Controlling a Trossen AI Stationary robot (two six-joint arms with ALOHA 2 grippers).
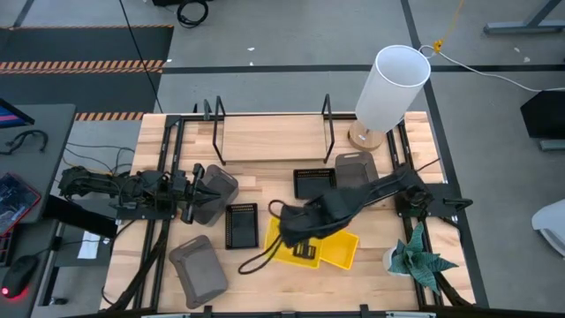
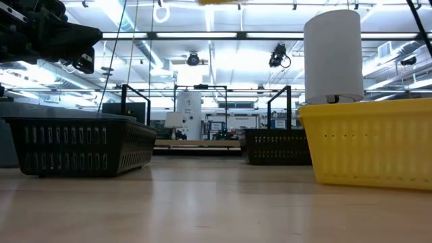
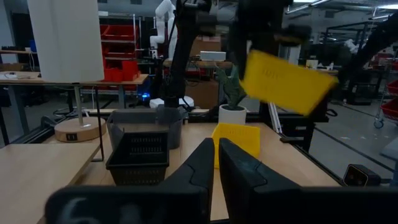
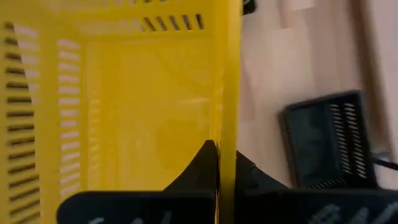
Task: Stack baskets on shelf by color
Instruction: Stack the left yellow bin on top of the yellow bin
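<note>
Your right gripper (image 4: 217, 163) has its fingers clamped on the wall of a yellow basket (image 4: 124, 93), lifted above the table; the shelf (image 1: 269, 137) is bare.

Near you at 6 o'clock lies another yellow basket (image 1: 340, 250); gray baskets (image 1: 199, 269) and black baskets (image 1: 241, 224) are scattered mid-table. Left gripper (image 3: 214, 163), at 9 o'clock, fingers nearly together, holds nothing. Shelf at 12 o'clock: no stacking done yet.
</note>
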